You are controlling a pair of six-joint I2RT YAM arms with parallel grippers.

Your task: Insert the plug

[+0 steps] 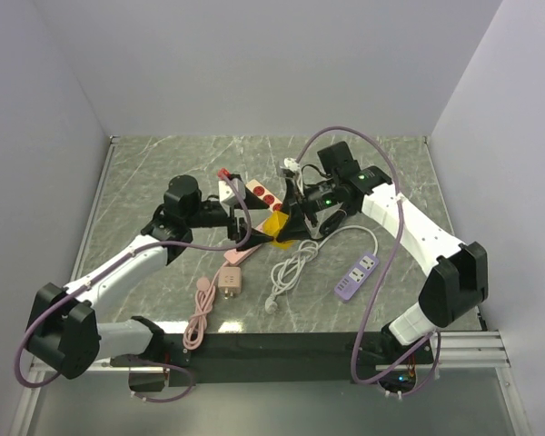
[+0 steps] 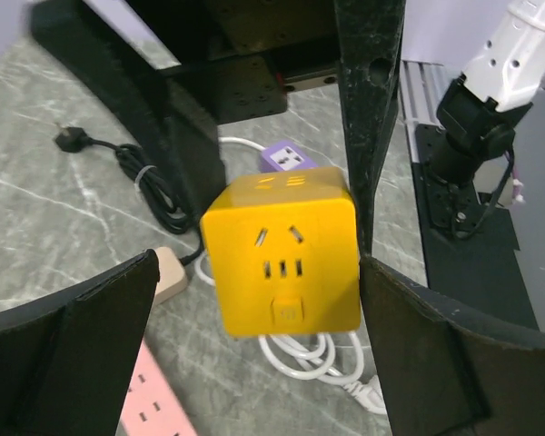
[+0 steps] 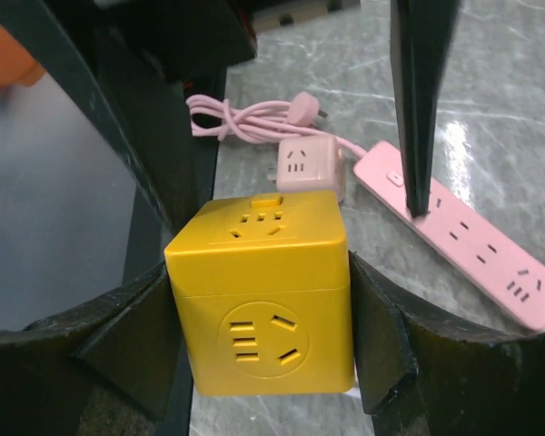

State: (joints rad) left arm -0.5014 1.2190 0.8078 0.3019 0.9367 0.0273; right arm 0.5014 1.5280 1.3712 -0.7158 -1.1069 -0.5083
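Note:
The plug (image 3: pixel 263 291) is a bright-yellow cube with sockets on its faces. My right gripper (image 3: pixel 263 304) is shut on it, a pad pressed on each side, and holds it above the table. It shows in the top view (image 1: pixel 274 224) at the table's middle. My left gripper (image 2: pixel 259 272) is open. Its fingers (image 2: pixel 82 345) stand wide on either side of the cube without touching it. A pink power strip (image 3: pixel 472 241) lies under the left gripper, and one left finger hangs high over it. The flat purple power strip (image 1: pixel 359 275) lies to the right.
A pink cube adapter (image 1: pixel 232 280) with a coiled pink cord (image 1: pixel 200 313) lies at the front. A coiled white cable (image 1: pixel 291 268) runs to the purple strip. A white strip with red sockets (image 1: pixel 257 191) and a black plug with cord (image 2: pixel 68 138) lie behind.

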